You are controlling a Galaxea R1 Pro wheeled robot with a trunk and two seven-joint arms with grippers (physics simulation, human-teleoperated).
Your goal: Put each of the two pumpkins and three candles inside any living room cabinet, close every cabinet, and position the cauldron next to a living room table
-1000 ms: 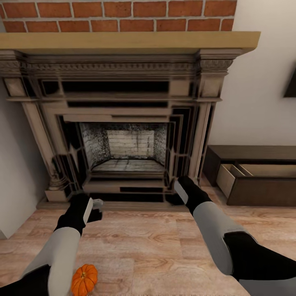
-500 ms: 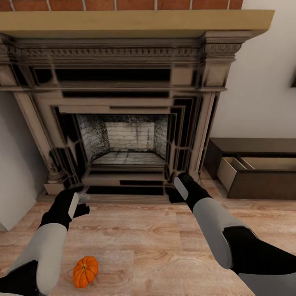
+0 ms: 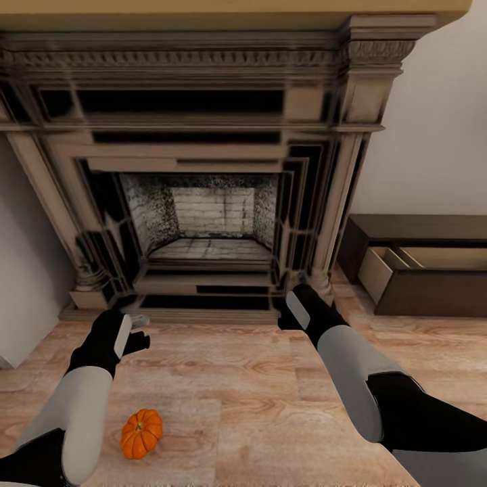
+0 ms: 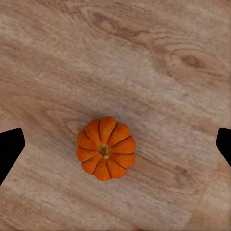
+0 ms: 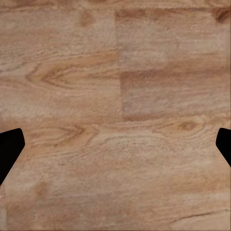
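Both arms reach forward and down over the light wood floor [image 3: 257,379] in front of the ornate grey-black fireplace [image 3: 203,169], forearms angled inward toward the hearth. The left gripper [image 3: 135,335] hangs low above the planks near the fireplace's left base, wrist bent so that it points at the floor; in the left wrist view its dark fingers [image 4: 10,149] sit at the two side edges of the picture, spread wide apart with nothing between them but the floor and the pumpkin [image 4: 106,148] seen from above, stem up. In the head view that pumpkin [image 3: 141,433] rests on the floor just beside the left forearm, nearer the robot than the gripper, touching nothing else. The right gripper [image 3: 292,316] is held close to the fireplace's right column, and its fingers [image 5: 9,151] are likewise wide apart over bare planks. Off to the right, against the wall, the dark-brown cabinet [image 3: 419,270] stands with a drawer pulled out, showing its pale inside.
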